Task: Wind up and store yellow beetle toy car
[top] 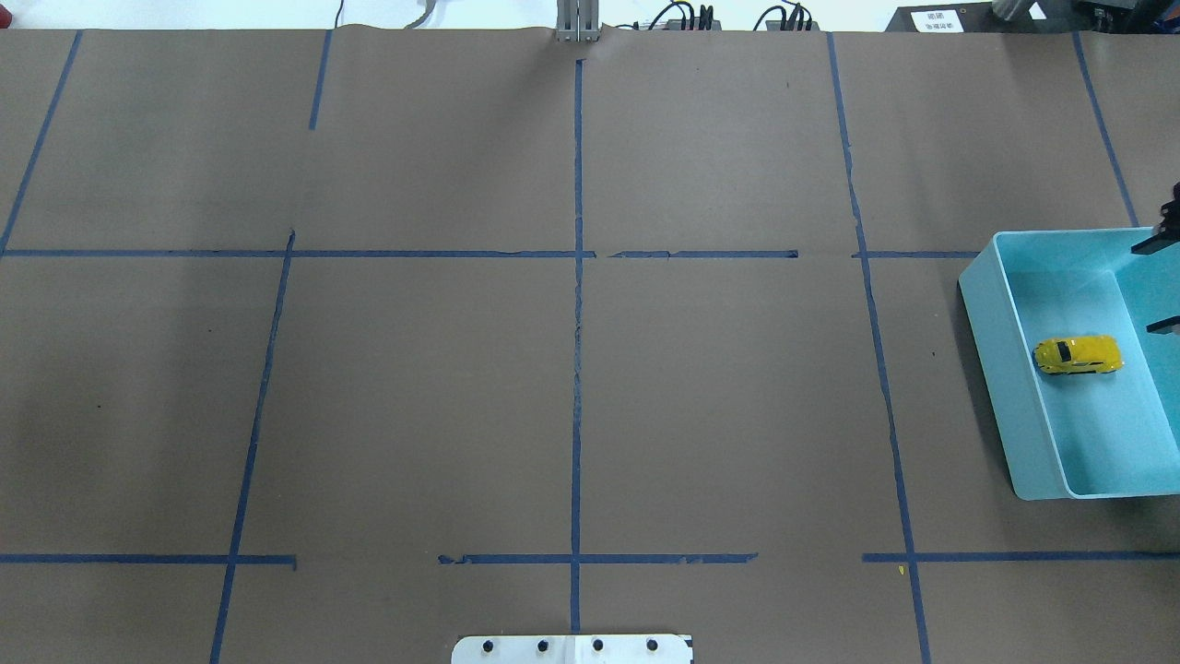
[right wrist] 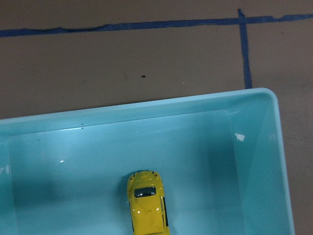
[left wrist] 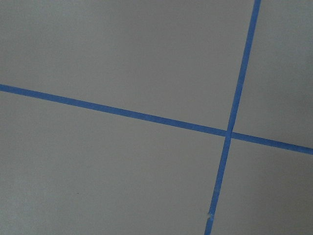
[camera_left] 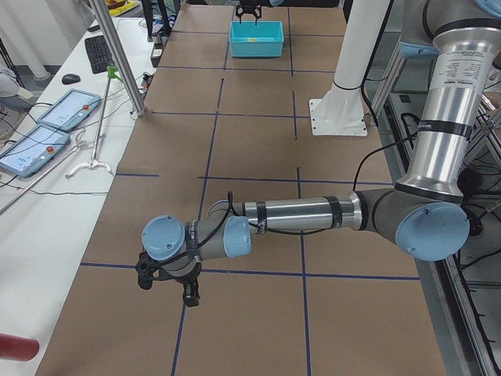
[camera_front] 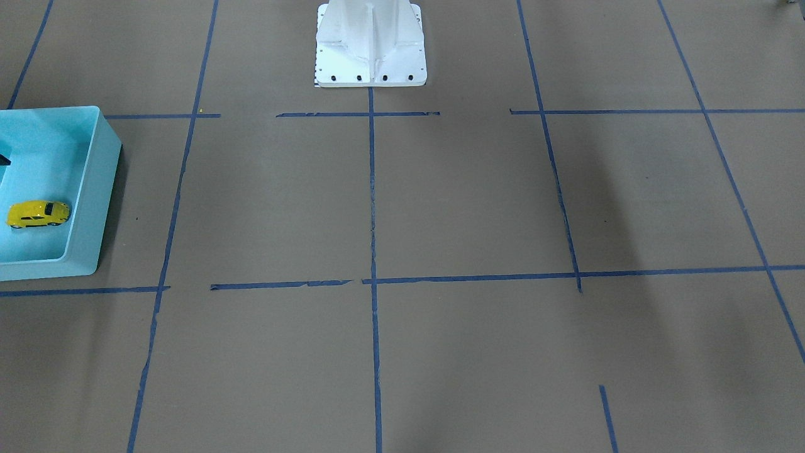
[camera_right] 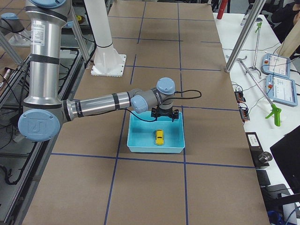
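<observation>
The yellow car [top: 1079,355] sits inside the blue bin [top: 996,360], far right of the overhead view, lengthwise across the frame. The right gripper [camera_right: 165,116] hangs just beside it, fingers spread wide, empty, and clearly the nearer. The left gripper [camera_left: 168,282] is well apart, and it is wide open too.

Brown paper-covered table [top: 415,415] gridded with blue tape [top: 578,369].
</observation>
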Controlling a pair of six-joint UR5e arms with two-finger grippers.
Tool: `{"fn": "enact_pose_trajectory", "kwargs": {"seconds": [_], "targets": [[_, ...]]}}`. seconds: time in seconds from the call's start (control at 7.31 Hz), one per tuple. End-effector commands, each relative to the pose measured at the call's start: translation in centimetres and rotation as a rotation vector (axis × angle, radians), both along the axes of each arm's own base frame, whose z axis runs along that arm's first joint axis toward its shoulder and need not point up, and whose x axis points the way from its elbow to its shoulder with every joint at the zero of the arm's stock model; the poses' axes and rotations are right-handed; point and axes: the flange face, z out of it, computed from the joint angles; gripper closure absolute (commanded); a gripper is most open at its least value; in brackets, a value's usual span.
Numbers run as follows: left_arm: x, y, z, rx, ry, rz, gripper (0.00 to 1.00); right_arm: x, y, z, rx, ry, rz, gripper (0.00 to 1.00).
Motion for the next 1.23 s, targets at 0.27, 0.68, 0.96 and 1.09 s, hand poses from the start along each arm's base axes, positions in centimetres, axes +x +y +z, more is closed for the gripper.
{"fn": "enact_pose_trajectory", "kwargs": {"seconds": [0.27,0.68,0.96,1.09], "targets": [[0.1,0.1,-0.2,0.004,0.0,0.001,0.01,6.4,-0.6,-0.4,-0.581,-0.104,0.637,0.0],[0.1,-0.2,-0.5,0.01,-0.003,0.0,0.01,11.0,-0.1,7.1,-0.925,-0.121,0.89,0.0],[0.4,-0.3,-0.7,0.013,-0.003,0.006,0.01,13.2,0.4,8.1,-1.077,-0.113,0.944,0.0],[0.8,-0.5,-1.1,0.022,-0.004,0.014,0.01,14.5,0.2,7.6,-1.114,-0.112,0.975,0.0]]}}
